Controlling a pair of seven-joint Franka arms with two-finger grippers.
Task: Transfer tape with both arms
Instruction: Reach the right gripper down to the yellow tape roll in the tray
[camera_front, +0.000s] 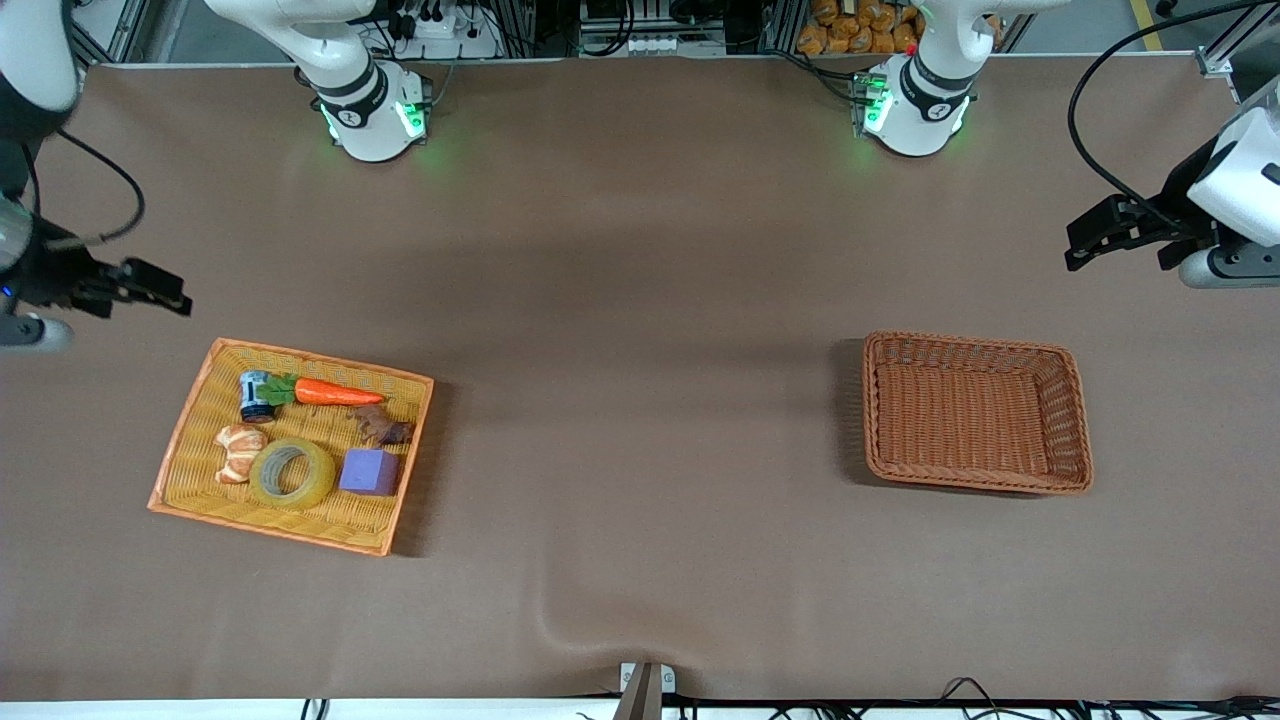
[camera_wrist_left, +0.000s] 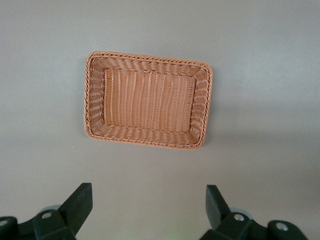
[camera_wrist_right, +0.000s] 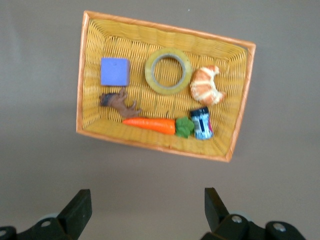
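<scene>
The tape (camera_front: 292, 473), a yellowish translucent ring, lies flat in the yellow wicker tray (camera_front: 330, 420) between a croissant and a purple cube. It also shows in the right wrist view (camera_wrist_right: 168, 71). My right gripper (camera_front: 165, 290) is open and empty, up in the air over the table at the right arm's end, just off the tray; its jaws stand wide apart in the right wrist view (camera_wrist_right: 147, 205). My left gripper (camera_front: 1085, 240) is open and empty, high over the table at the left arm's end; the left wrist view (camera_wrist_left: 149, 202) shows it wide open.
The tray also holds a croissant (camera_front: 238, 452), a purple cube (camera_front: 368, 472), a carrot (camera_front: 335, 393), a small can (camera_front: 255, 396) and a brown piece (camera_front: 382, 428). An empty brown wicker basket (camera_front: 1068, 420) stands toward the left arm's end.
</scene>
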